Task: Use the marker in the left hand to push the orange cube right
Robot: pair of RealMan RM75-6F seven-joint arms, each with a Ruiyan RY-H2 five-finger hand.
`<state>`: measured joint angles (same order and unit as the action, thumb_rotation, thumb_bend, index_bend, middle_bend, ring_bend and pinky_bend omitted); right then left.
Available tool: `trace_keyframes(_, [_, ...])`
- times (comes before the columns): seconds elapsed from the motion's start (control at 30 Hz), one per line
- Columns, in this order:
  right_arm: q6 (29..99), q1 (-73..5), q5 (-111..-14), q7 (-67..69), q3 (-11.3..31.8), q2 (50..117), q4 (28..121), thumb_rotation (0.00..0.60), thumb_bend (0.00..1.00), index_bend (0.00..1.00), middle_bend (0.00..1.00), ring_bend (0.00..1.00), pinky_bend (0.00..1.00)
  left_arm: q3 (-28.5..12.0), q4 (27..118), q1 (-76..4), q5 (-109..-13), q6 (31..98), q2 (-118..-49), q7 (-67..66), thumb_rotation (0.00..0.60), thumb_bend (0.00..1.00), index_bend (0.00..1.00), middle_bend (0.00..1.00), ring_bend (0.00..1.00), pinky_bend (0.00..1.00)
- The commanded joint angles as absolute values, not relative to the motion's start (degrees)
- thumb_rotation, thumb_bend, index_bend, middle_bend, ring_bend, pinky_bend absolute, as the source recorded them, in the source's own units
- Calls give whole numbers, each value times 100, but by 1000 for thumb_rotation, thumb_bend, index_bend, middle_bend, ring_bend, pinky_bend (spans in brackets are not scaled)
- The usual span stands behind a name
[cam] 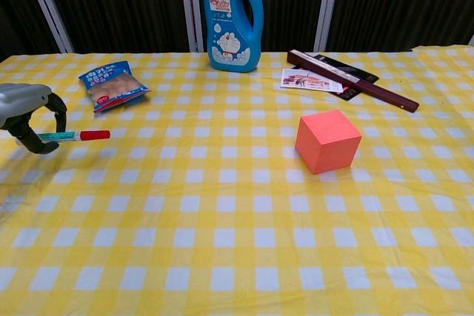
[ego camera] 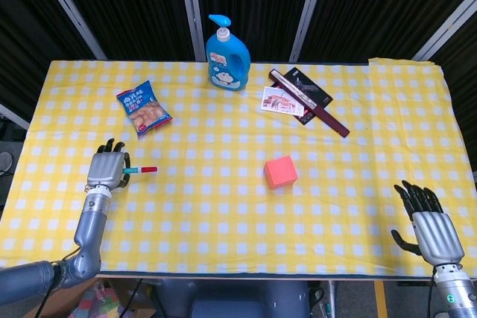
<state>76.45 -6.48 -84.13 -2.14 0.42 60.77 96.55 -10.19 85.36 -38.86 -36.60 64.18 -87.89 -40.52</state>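
At the left edge of the head view, the left hand [ego camera: 106, 170] hangs over the yellow checked tablecloth [ego camera: 223, 221] with its fingers curled around the marker [ego camera: 141, 170]. The marker lies level, its red cap pointing toward the middle of the frame. From the chest view the same hand shows at the far left, dark fingers [cam: 46, 120] wrapped in a ring around the marker's green and white barrel, the red tip jutting out to the right.

Right of centre in both views sits the orange cube [ego camera: 281, 171] on the cloth, well apart from the marker tip and from the curled fingers, with bare cloth between them.

Down in the lower right corner of the head view, the right hand [ego camera: 431, 229] holds nothing, its fingers spread and pointing up the frame, thumb out to the side.

Along the upper part of the cloth are a snack bag [ego camera: 144, 108], a blue bottle [ego camera: 227, 53], a small card [ego camera: 283, 101] and a dark flat box [ego camera: 308, 100].
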Motion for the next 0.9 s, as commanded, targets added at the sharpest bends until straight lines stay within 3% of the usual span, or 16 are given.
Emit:
trace_keyframes(0.03, [7646,-648,-8421,-214,39,6076,9651,600,378,0,0,0,0,-1030,8380,-3898,-3743,6323,-8910,-3908,600,370,464,98,31,128])
trace_keyframes(0.4, [7647,-648,-8422,-227,36,6076,9651,600,378,0,0,0,0,-929,8369,-3841,-4071,6233,-8922,-3622,600,276,320,35,0,82])
trace_keyframes(0.57, [7653,-647,-8418,-225,41,6082,9636,600,378,0,0,0,0,-968,8800,-3681,-4317,6408,-8581,-3330,600,191,134,0,0,49])
trace_keyframes(0.7, [7661,-647,-8419,-242,45,6080,9626,600,377,0,0,0,0,-847,9470,-3311,-4853,6866,-8011,-2966,600,86,7,0,0,33])
trace_keyframes(0.9, [7778,-631,-8497,-394,57,6139,9555,600,377,0,0,0,0,-327,10103,-2547,-6167,7730,-7153,-2265,600,73,0,0,0,26])
